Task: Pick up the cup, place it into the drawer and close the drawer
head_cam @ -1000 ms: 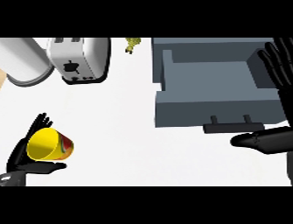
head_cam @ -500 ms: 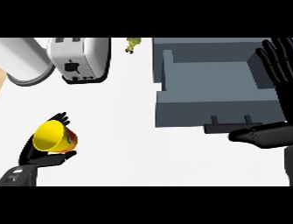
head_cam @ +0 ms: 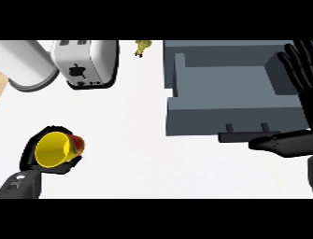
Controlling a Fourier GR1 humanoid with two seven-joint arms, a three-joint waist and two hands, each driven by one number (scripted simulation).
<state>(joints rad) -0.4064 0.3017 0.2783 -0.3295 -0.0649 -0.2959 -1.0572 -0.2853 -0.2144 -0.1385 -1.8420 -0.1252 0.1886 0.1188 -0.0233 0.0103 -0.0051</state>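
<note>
The left hand [head_cam: 34,154] curls around a yellow cup [head_cam: 54,149], the right hand [head_cam: 310,88] is spread flat over the open grey drawer [head_cam: 228,88], and no writing is readable.

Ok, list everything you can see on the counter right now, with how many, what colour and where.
Cup: one, yellow with red on the outside, lower left, held in the left hand.
Drawer: one, grey, open, upper right.
Toaster: one, white, upper left of centre.
Cylinder: one, white, far upper left beside the toaster.
Small object: one, yellow-green, top centre; too small to identify.
Counter: one, white.
Left hand: black, fingers curled round the cup.
Right hand: black, open, over the drawer's right side.
</note>
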